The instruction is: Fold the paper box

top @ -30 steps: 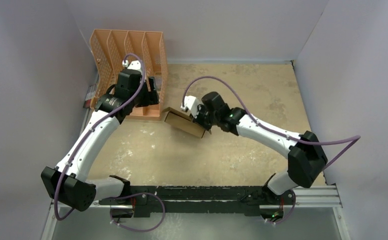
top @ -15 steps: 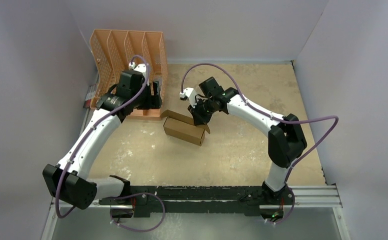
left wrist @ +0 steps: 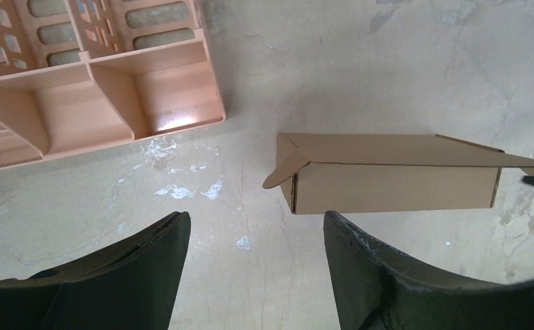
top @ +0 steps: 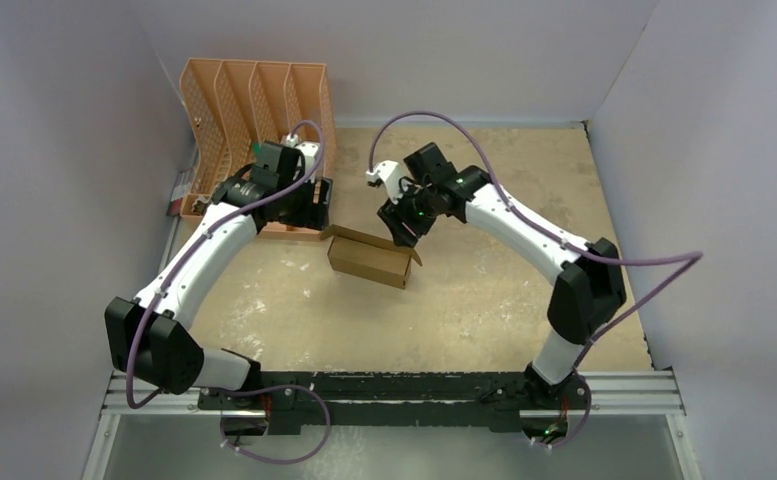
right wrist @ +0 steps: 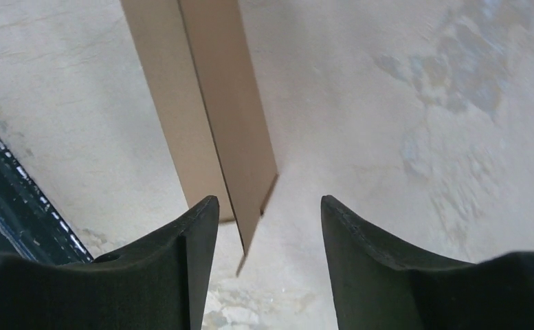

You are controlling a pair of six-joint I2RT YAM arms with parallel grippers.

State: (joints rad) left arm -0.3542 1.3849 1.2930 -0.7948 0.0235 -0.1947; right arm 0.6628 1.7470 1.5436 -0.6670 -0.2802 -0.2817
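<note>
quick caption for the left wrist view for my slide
Open left gripper facing the paper box, one end flap untucked, orange organiser apart to its side.

You have the paper box (top: 369,258) lying on the table (top: 484,300) near its middle, long side running left to right. The file organiser (top: 254,95) stands at the far left corner, behind the box and apart from it. Your left gripper (top: 316,203) hangs by the organiser's near right corner. Your right gripper (top: 402,226) hangs just behind the box's right end.

Both arms arch forward and inward, left hand (left wrist: 253,271) and right hand (right wrist: 269,265) with fingers parted.
</note>
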